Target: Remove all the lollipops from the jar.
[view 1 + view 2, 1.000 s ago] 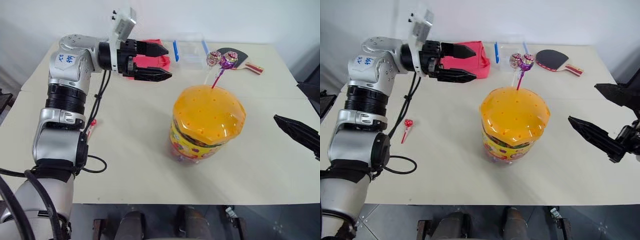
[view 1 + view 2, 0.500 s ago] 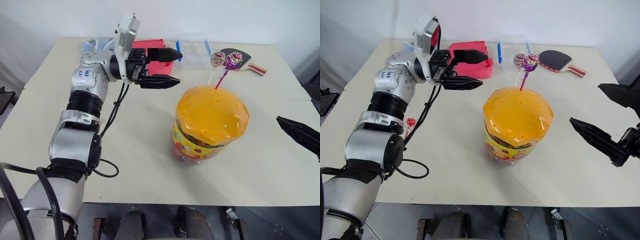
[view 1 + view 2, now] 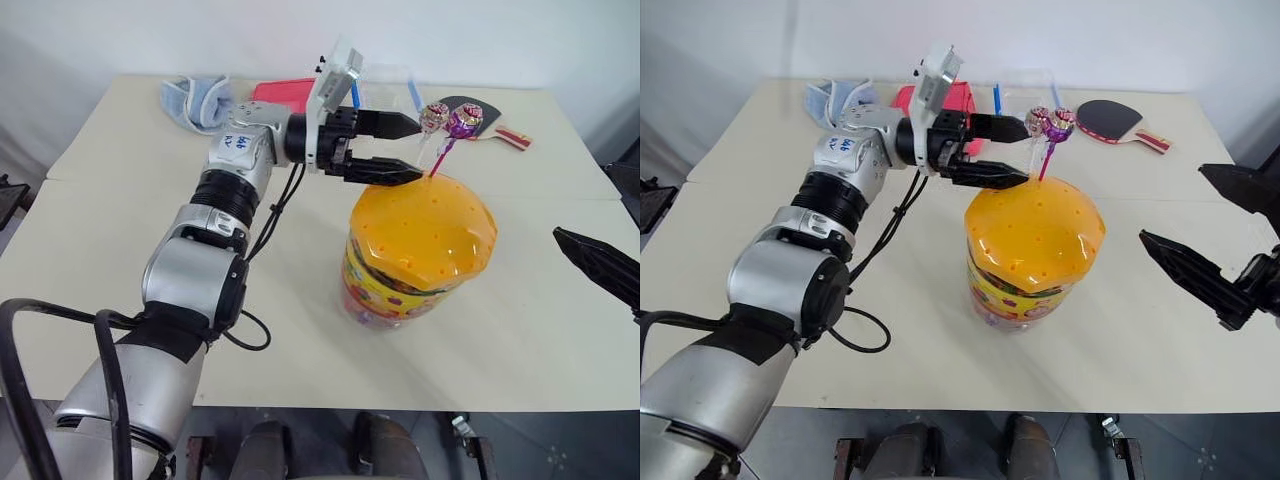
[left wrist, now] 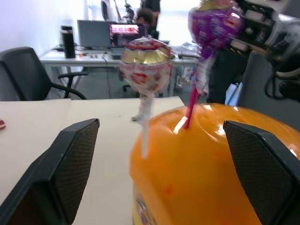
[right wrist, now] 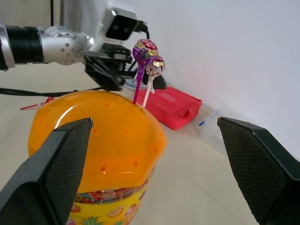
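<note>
The large clear plastic jar [image 3: 418, 250] with a yellow-red label and a domed orange lid full of small holes stands near the middle of the cream desk [image 3: 300, 300], a little toward its right edge; two lollipops remain planted in the lid holes on its far side, so their heads stand free above the dome and are easy to reach; one is silvery-pink on a white stick [image 4: 146, 63], the other purple on a red stick [image 4: 214, 26]. The left gripper [image 3: 398, 147] points level toward them with its two black fingers wide apart, holding nothing, probably lined up to close on a stick. A third, red lollipop [image 5: 36, 103] seems to lie on the desk to the left of the jar, though it shows small. The right gripper [image 3: 1210, 235] waits open near the right edge.
</note>
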Robot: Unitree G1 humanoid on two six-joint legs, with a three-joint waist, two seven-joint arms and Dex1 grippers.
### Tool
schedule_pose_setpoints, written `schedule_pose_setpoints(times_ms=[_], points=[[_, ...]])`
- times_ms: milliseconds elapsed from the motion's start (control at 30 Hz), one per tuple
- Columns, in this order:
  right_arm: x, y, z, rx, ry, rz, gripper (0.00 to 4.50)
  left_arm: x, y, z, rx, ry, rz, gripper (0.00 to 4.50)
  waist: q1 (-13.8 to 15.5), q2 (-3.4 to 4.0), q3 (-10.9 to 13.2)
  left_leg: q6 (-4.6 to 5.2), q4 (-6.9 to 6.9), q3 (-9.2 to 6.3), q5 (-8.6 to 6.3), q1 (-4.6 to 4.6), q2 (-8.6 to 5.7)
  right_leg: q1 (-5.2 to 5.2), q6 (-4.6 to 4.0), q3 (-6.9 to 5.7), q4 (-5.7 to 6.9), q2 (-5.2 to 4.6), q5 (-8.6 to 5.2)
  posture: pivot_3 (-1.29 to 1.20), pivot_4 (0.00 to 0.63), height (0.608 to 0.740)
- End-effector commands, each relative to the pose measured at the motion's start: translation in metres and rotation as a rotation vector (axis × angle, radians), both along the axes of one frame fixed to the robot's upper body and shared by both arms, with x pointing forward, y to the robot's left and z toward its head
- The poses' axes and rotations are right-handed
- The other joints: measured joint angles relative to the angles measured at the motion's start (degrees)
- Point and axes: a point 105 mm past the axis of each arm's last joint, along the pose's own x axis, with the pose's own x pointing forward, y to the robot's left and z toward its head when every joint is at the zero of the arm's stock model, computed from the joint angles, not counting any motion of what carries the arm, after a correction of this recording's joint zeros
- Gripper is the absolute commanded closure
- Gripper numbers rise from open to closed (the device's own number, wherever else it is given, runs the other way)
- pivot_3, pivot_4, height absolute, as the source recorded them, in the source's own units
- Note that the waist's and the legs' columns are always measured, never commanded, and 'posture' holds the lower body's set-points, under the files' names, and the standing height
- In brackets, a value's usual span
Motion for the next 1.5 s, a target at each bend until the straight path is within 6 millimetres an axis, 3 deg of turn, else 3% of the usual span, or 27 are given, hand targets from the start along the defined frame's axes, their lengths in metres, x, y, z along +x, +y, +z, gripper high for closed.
schedule_pose_setpoints(times_ms=[33, 467, 600, 733, 833, 933, 1067, 1133, 1233, 1333, 1500], points=[[-0.008, 0.003, 0.007, 0.007, -0.054, -0.002, 0.0, -0.003, -0.006, 0.017, -0.027, -0.054, -0.002, 0.63, -0.02, 0.0, 0.0, 0.0, 0.0, 0.0, 0.0, 0.0, 0.0, 0.0, 0.0, 0.0, -0.01, 0.0, 0.0, 0.0, 0.15, 0.74], [-0.009, 0.004, 0.003, 0.029, -0.057, -0.03, 0.0, -0.008, -0.013, 0.025, -0.032, -0.068, -0.029, 4.47, -0.05, 0.0, 0.0, 0.04, -0.01, 0.01, -0.03, 0.0, -0.01, 0.0, 0.01, 0.0, -0.04, 0.0, 0.01, 0.0, 0.15, 0.74], [-0.008, 0.004, 0.002, 0.033, -0.056, -0.034, 0.0, -0.008, -0.014, 0.036, -0.07, -0.091, -0.014, 4.47, -0.01, 0.0, 0.0, 0.05, 0.0, 0.0, -0.03, 0.0, -0.01, 0.0, 0.01, 0.0, -0.05, 0.0, 0.01, 0.0, 0.15, 0.74], [-0.006, 0.002, 0.002, 0.035, -0.056, -0.034, 0.0, -0.008, -0.008, 0.07, -0.162, -0.134, 0.048, 4.47, -0.02, -0.01, 0.01, 0.06, -0.01, 0.0, -0.04, -0.03, -0.01, 0.0, 0.02, 0.0, -0.06, 0.0, 0.02, 0.0, 0.15, 0.74], [-0.005, 0.003, 0.003, 0.031, -0.053, -0.024, 0.0, -0.001, 0.005, 0.093, -0.188, -0.171, 0.16, 4.47, -0.05, 0.0, 0.0, 0.08, -0.01, 0.0, -0.05, -0.04, -0.01, -0.01, 0.03, -0.01, -0.09, 0.0, 0.02, 0.0, 0.15, 0.74], [-0.003, 0.003, 0.005, 0.025, -0.05, -0.014, 0.0, 0.018, 0.026, 0.099, -0.121, -0.127, 0.354, 4.47, -0.39, 0.0, 0.0, 0.08, -0.06, 0.01, -0.05, 0.01, -0.01, -0.01, 0.03, 0.03, -0.08, 0.0, 0.02, 0.0, 0.15, 0.74], [0.0, 0.001, 0.006, 0.017, -0.04, -0.004, 0.0, 0.041, 0.061, 0.081, 0.028, -0.024, 0.56, 4.47, -0.26, 0.01, 0.0, 0.08, -0.1, 0.01, -0.05, 0.1, -0.03, 0.01, 0.03, 0.08, -0.05, 0.02, 0.02, 0.0, 0.15, 0.74], [0.001, 0.0, 0.005, 0.014, -0.032, 0.003, 0.0, 0.051, 0.086, 0.06, 0.142, 0.029, 0.658, 4.47, -0.26, 0.01, -0.01, 0.08, -0.1, 0.02, -0.05, 0.09, -0.04, 0.0, 0.03, 0.1, -0.05, 0.02, 0.02, 0.0, 0.15, 0.74], [0.004, -0.001, 0.005, 0.011, -0.017, 0.018, 0.0, 0.061, 0.137, 0.01, 0.384, 0.194, 0.852, 4.47, -0.29, 0.02, -0.01, 0.08, -0.11, 0.03, -0.05, 0.09, -0.05, 0.0, 0.03, 0.11, -0.06, 0.02, 0.02, 0.0, 0.15, 0.74], [0.009, -0.002, 0.006, 0.009, -0.003, 0.034, 0.0, 0.051, 0.179, -0.04, 0.587, 0.375, 0.965, 4.47, -0.38, 0.01, 0.0, 0.08, -0.11, 0.07, -0.05, 0.09, -0.04, -0.05, 0.03, 0.17, -0.02, 0.04, 0.02, 0.0, 0.15, 0.74], [0.016, 0.0, 0.005, 0.008, 0.015, 0.066, 0.0, 0.022, 0.218, -0.102, 0.791, 0.57, 1.078, 4.47, -0.24, -0.01, 0.01, 0.06, -0.09, 0.08, -0.05, 0.03, -0.01, -0.11, 0.03, 0.22, -0.01, 0.06, 0.02, 0.0, 0.15, 0.74]])
